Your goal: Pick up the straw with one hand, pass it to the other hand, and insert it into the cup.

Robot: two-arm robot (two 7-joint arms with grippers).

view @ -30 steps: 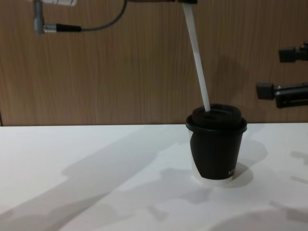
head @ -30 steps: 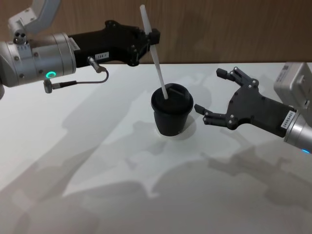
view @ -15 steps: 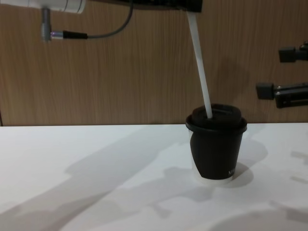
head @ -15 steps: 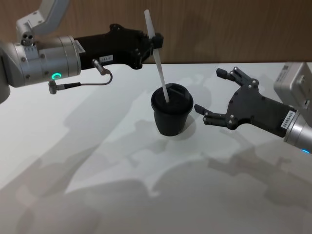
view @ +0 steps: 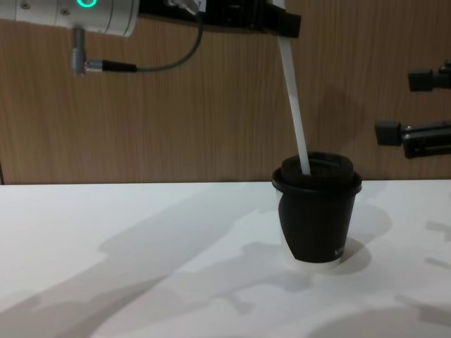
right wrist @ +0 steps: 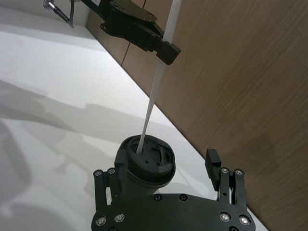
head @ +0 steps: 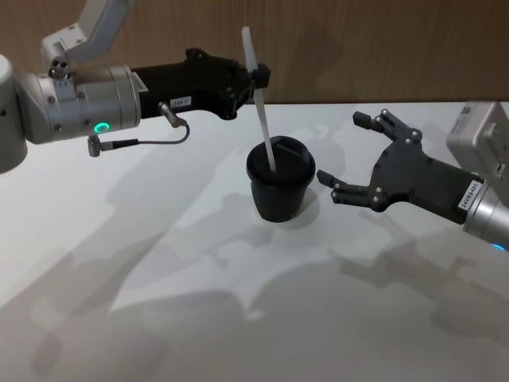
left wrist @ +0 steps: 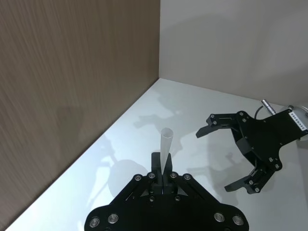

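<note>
The white straw (head: 261, 111) stands slightly tilted, its lower end in the lid of the black cup (head: 278, 191) at mid-table. My left gripper (head: 256, 77), with its silver wrist and green ring, is shut on the straw's upper part above and behind the cup. In the chest view the straw (view: 296, 113) runs from that gripper (view: 282, 24) down into the cup (view: 317, 218). The left wrist view looks along the straw (left wrist: 166, 144), whose open top pokes past the fingers. My right gripper (head: 342, 148) hovers open to the right of the cup, holding nothing.
The white table (head: 159, 278) carries the cup alone. A wooden wall (view: 176, 127) rises just behind the table's far edge. A thin dark cable (head: 151, 141) loops under the left wrist.
My left gripper has moved down and to the right with the straw, which now stands more upright in the lid. The right gripper and the cup have not moved.
</note>
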